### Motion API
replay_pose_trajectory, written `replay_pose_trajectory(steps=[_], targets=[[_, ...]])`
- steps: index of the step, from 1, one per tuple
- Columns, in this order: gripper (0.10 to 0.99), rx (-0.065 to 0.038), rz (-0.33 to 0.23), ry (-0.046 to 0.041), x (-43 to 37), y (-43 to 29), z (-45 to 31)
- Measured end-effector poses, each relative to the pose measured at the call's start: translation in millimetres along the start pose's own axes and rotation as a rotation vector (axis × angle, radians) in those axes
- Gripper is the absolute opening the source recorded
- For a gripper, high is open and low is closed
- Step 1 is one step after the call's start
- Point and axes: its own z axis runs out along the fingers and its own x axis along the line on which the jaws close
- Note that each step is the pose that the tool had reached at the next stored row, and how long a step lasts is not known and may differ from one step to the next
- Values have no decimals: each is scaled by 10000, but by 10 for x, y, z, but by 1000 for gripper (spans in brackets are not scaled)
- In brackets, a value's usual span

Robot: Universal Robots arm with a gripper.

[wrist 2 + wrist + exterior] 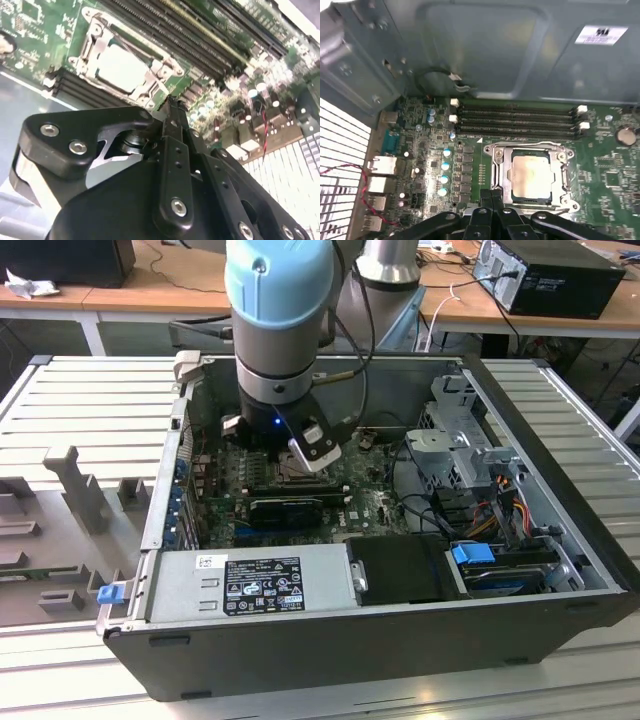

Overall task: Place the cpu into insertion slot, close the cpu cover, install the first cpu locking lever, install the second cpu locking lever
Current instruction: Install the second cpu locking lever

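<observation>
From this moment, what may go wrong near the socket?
1. The tool hangs shut right at the edge of the insertion slot; a small sideways slip may scrape the cpu cover or the green board.
2. The cpu already lies in the slot under the cover; pressing unevenly here might shift it.
3. The memory slots lie close beside the socket, so a wide arm move might hit them.

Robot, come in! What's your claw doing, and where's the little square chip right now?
Gripper shut, empty, at socket edge. Cpu seated in insertion slot, cpu cover down around it. Nothing blocking.
</observation>
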Motion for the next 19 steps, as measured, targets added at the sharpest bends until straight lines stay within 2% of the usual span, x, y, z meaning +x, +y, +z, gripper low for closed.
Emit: replay_pose_trajectory(steps=[2,6,8,13,19], targets=[[106,-3,0,0,-21,7,-14],[106,-6,38,105,-271,-3,-19],[106,-10,56,143,-334,-10,-17],[106,-11,129,146,-362,-87,-32],[106,-12,217,116,-355,-241,-52]])
